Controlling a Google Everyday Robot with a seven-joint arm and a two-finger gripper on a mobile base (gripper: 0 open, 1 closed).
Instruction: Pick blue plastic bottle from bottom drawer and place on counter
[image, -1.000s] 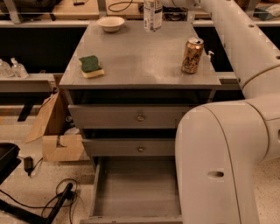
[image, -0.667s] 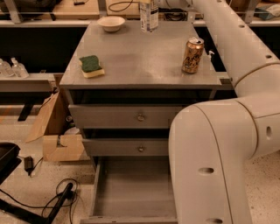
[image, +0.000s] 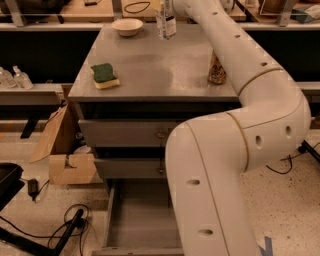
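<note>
One blue plastic bottle (image: 166, 24) held over counter (image: 150, 65) rear; end effector (image: 175, 4) by its top.

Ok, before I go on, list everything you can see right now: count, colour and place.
small clear plastic bottle: one, pale label, held over the counter's far part
flat grey counter: one, cabinet top
grey wooden bottom drawer: one, pulled open
gold soda can: one, counter's right side, partly behind the arm
green-and-yellow sponge: one, counter's left side
round white bowl: one, counter's far left
grey drawer fronts: two, shut
brown cardboard box: one, floor beside the cabinet
clear pump-top bottles: two, far left
white robot arm: one, reaching over the counter
gripper: one, top edge, by the bottle
</note>
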